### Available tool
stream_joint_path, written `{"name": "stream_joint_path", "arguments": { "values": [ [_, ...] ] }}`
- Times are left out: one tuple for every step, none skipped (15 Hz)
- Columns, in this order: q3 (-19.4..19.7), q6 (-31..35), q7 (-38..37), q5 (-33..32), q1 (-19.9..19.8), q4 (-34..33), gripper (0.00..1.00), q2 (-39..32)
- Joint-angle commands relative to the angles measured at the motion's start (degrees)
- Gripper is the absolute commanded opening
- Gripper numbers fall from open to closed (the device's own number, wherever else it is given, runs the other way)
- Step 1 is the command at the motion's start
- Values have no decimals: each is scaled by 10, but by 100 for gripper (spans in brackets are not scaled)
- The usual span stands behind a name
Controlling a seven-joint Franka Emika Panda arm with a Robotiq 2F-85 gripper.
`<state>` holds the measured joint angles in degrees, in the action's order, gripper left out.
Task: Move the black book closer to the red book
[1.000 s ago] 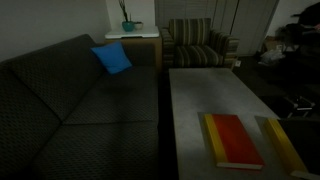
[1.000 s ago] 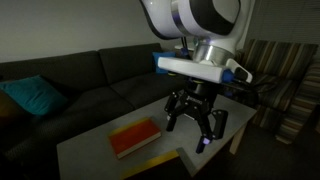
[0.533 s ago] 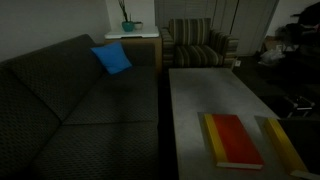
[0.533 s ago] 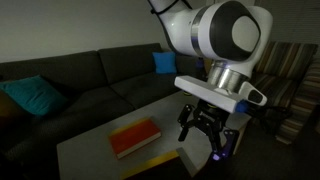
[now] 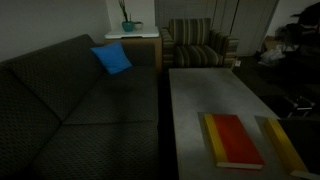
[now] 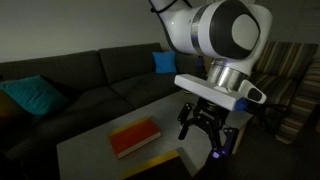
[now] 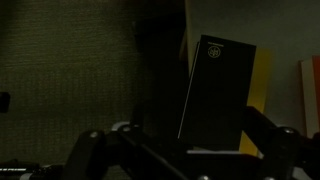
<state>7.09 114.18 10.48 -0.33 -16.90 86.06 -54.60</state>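
Observation:
The red book (image 5: 235,140) lies flat near the front of the grey table (image 5: 200,95); it also shows in an exterior view (image 6: 135,137). The black book (image 5: 283,143) lies beside it, and mostly its yellow strip shows in both exterior views (image 6: 158,161). In the wrist view the black book (image 7: 218,95) lies below the camera with its yellow strip on the right, and a sliver of the red book (image 7: 312,95) shows at the right edge. My gripper (image 6: 205,130) hangs open above the table beside the books, its fingers (image 7: 185,152) spread well above the black book, not touching it.
A dark sofa (image 5: 70,110) runs along one side of the table, with a blue cushion (image 5: 112,58) and a teal cushion (image 6: 35,97). A striped armchair (image 5: 197,45) stands at the far end. A plant (image 5: 128,20) sits on a side table.
Over the last second the arm shifted slightly sideways and dropped lower over the table; in the last half second it has held still. The books have not moved.

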Motion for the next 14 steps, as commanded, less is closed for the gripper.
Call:
{"name": "stream_joint_path", "arguments": {
  "values": [
    [-4,9,9,-2,-4,6,100,2],
    [-2,15,16,-5,-6,14,100,5],
    [1,23,22,-10,-7,19,100,6],
    [3,28,33,-20,-7,25,100,8],
    [7,34,44,-29,-9,30,100,9],
    [11,38,56,-43,-9,31,100,7],
    [16,38,63,-56,-9,23,100,-1],
    [24,35,57,-69,-7,8,100,-15],
    [29,33,52,-75,-11,-7,100,-28],
    [30,42,53,-76,-20,-25,100,-45],
    [33,48,49,-77,-24,-38,100,-57],
    [31,67,52,-73,-33,-55,100,-75],
    [29,85,53,-68,-42,-73,100,-91],
    [24,103,57,-63,-53,-92,100,-109]
  ]
}}
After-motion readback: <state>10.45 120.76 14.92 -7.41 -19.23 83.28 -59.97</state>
